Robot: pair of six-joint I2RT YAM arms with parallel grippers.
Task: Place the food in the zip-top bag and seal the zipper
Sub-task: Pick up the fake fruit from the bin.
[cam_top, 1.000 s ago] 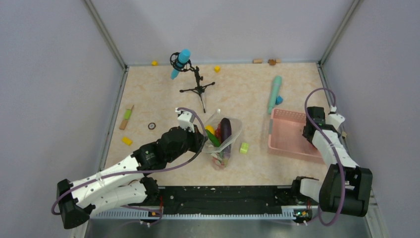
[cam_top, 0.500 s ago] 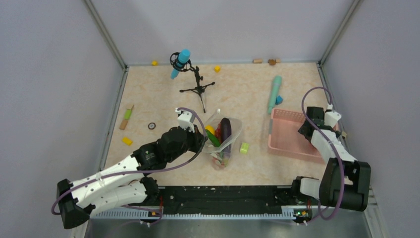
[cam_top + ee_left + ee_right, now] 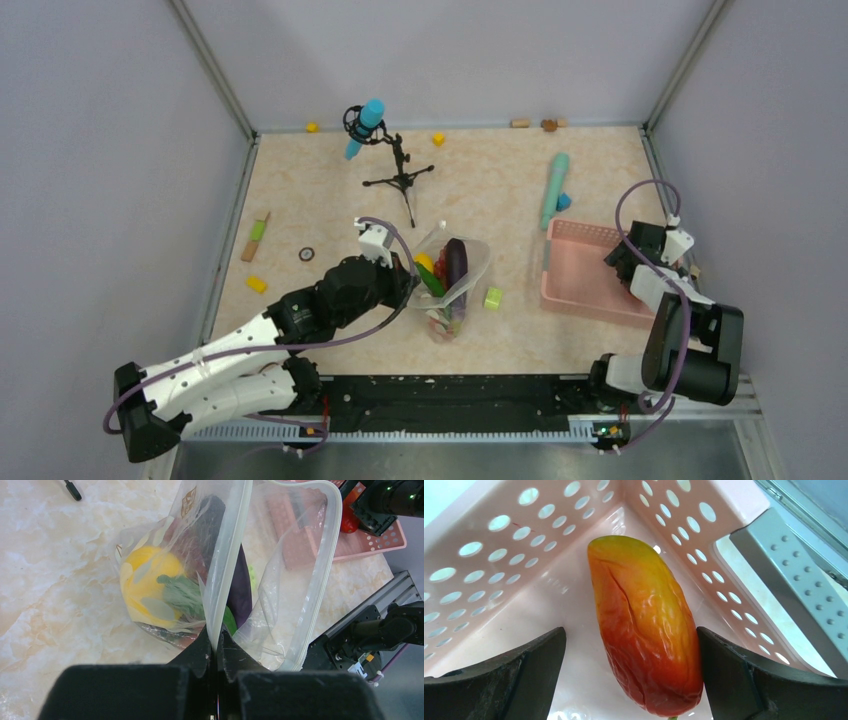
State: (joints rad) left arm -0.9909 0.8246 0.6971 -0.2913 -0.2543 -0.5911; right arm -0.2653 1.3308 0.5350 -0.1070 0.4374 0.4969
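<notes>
The zip-top bag [image 3: 456, 282] stands open mid-table, holding food: a yellow lemon [image 3: 145, 575], a green vegetable [image 3: 182, 592] and a dark purple piece [image 3: 240, 592]. My left gripper [image 3: 216, 642] is shut on the bag's near rim, right at the white zipper [image 3: 227, 555]. In the top view this gripper [image 3: 410, 280] sits at the bag's left side. A red-orange-yellow food piece [image 3: 644, 630] lies in a corner of the pink basket [image 3: 499, 545]. My right gripper [image 3: 629, 632] stands open astride it. The right finger touches its side and the left finger is apart from it.
The pink basket [image 3: 585, 280] sits at the right, close to the side rail. A lime-green block [image 3: 493, 298] lies right of the bag. A black tripod with a blue-tipped rod [image 3: 400, 170], a teal tool [image 3: 553, 188] and a yellow block [image 3: 257, 284] lie around.
My right gripper is still at the basket's right rim, its arm having shifted a little. The left arm and the bag have not moved.
</notes>
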